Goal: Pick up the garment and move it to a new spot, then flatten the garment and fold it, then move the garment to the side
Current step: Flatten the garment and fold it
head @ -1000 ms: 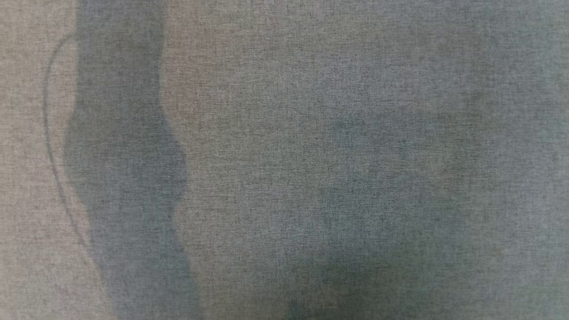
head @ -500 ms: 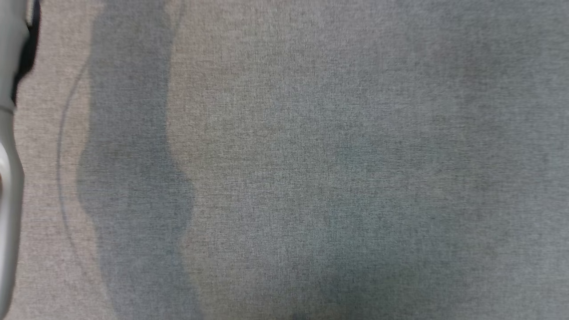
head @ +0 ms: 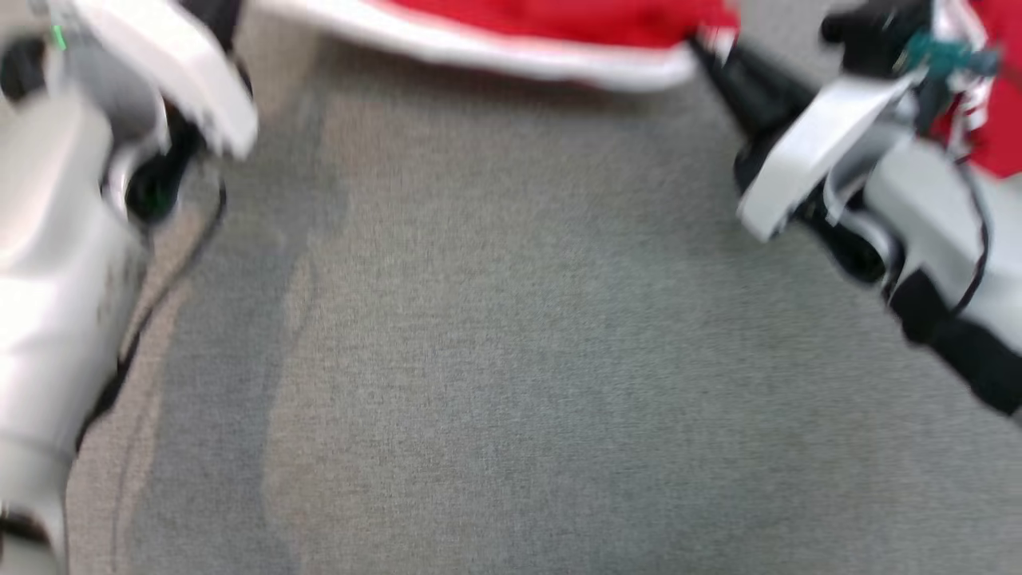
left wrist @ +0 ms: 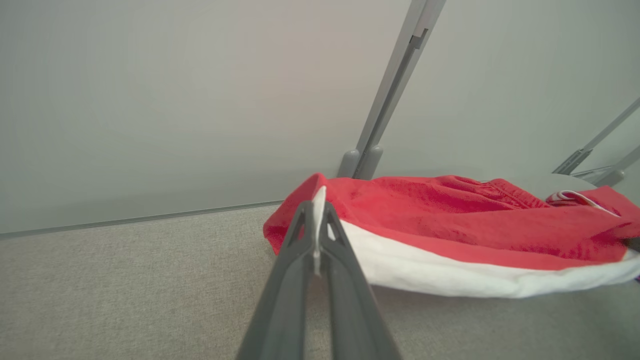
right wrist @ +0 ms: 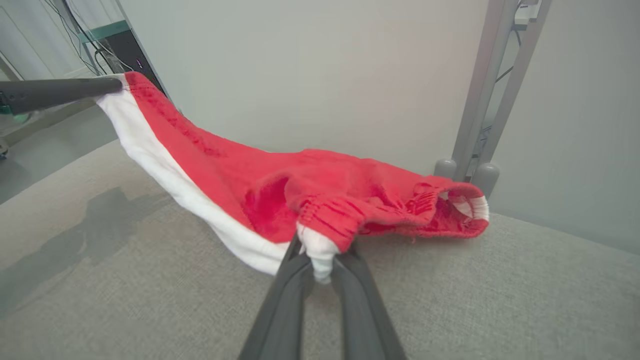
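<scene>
Across the garment point(right wrist: 350, 200) in right wrist view, left fingers point(right wrist: 60, 93)

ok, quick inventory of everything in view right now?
garments: two, one red with a white band, strung between the two hands above the surface, another red one at the right edge of the head view
surface: one, grey cloth with darker patches, under the garment
wall: one, pale grey, behind the surface
posts: at least two, grey metal, by the wall
left arm, right arm: two, pale, side edges of the head view
left hand: one, dark fingers, shut on a white-edged corner
right hand: one, dark fingers, shut on the other end
</scene>
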{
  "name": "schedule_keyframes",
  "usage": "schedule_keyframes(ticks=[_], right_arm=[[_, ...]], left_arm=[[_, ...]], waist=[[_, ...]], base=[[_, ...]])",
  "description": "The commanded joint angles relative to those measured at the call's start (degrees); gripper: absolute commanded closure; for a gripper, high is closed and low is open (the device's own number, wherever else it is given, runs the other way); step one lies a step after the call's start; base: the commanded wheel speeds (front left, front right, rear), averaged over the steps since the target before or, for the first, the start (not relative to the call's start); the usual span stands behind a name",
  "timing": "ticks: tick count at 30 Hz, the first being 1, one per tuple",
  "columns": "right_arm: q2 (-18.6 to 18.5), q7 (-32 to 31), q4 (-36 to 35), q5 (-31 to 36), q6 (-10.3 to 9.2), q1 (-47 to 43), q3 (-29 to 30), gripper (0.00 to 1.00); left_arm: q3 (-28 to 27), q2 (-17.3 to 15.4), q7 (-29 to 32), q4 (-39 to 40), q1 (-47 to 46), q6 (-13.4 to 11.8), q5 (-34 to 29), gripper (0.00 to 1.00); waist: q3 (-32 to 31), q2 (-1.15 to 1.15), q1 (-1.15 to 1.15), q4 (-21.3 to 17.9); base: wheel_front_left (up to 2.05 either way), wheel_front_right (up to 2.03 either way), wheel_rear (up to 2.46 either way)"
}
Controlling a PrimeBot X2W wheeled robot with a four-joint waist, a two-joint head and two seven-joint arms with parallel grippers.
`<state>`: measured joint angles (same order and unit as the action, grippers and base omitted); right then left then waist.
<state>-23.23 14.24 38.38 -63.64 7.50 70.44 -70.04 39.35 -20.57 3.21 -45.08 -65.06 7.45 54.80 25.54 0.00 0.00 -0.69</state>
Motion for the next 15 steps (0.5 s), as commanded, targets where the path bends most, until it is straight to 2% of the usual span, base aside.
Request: schedule_keyframes(ticks=[1,8,15], right_arm=[[-0.32,-0.97,-0.55,-1.13,0.0,-2.1,-0.81,1.0],[-2.58,-6.29,-5.08,-5.72,0.0,-12.04,-2.79,1.0],[-5.67,-7.51,-11.22,-8.16,0.0,-21.66,-3.11,1.0]], left_arm=[[0.74,-1.31,0.85,1.47,3.33,0.05,1.49,1.0],[2.81,-8.63,6.0,12.05,19.67,-0.01,8.31,1.0],[2.48,-15.0,8.81,27.12,35.42,-4.34,14.13,1.0]], waist=[[-5.32,0.0,0.0,-1.74],[-13.44,0.0,0.0,-2.78],[-19.22,0.0,0.0,-2.72]], base=[[0.0,0.0,0.0],[0.0,0.0,0.0],[0.0,0.0,0.0]])
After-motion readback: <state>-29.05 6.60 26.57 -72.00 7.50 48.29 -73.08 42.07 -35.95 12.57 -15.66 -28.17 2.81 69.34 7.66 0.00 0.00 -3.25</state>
